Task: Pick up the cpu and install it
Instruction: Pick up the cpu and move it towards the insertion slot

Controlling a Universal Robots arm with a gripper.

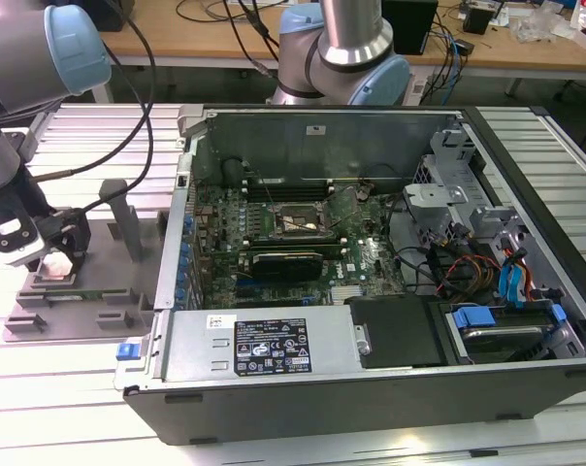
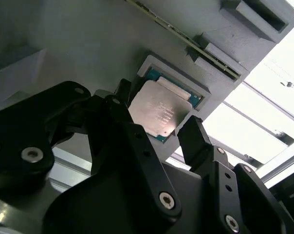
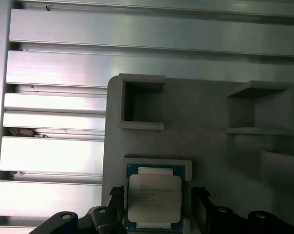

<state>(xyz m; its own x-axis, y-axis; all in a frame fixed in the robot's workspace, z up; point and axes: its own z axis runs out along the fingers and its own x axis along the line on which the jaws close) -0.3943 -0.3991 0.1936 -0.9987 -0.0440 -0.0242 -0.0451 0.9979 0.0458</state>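
Observation:
The cpu (image 2: 159,113) (image 3: 154,194), a small square chip with a pale silver top and a green edge, lies flat in a square recess of the grey plastic tray (image 3: 210,146) (image 2: 88,39). My gripper (image 2: 156,109) (image 3: 156,195) hangs right over it, open, with one black finger (image 2: 193,139) on each side of the chip and a narrow gap showing between fingertips and chip edges. In the exterior view the gripper (image 1: 58,254) sits at the far left above the tray (image 1: 75,296). The dark socket frame (image 1: 293,221) lies on the motherboard inside the open computer case.
The open computer case (image 1: 371,388) takes up the middle and the exterior view's right, with a black ribbed block (image 1: 286,262) below the socket, cables and drive bays (image 1: 497,320). Upright grey posts (image 1: 126,218) rise from the tray. A slatted metal table (image 3: 54,161) lies underneath.

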